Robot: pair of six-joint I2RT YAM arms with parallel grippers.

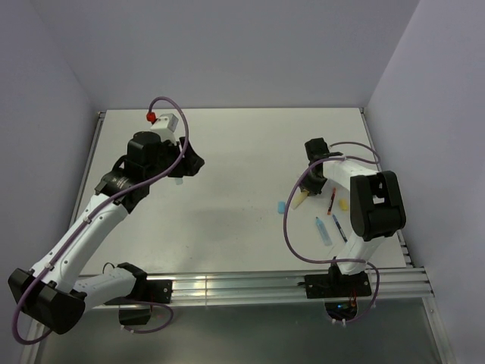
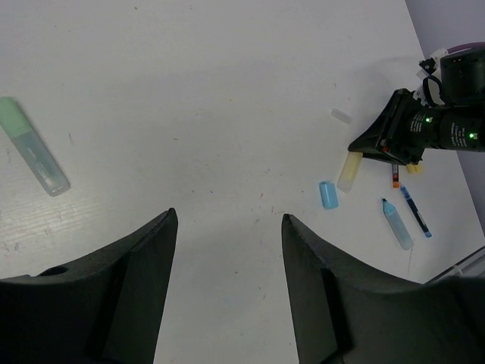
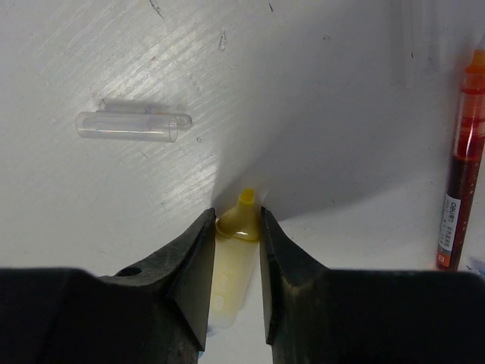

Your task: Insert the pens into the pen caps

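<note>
Since the right hand (image 3: 237, 221) pinches the yellow marker (image 3: 235, 273) only at its fingertips, near the nib (image 3: 246, 199), the marker may swivel or slip when lifted.

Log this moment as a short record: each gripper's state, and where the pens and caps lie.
left gripper: open, empty, above bare table
right gripper: closed on the yellow marker, whose uncapped tip points out ahead
green marker: lying alone, far from the other pens
light blue cap: on the table near the yellow marker
light blue marker: uncapped, next to the dark blue pen
red pen: on the table beside the right gripper
clear cap: loose, ahead of the right gripper
</note>
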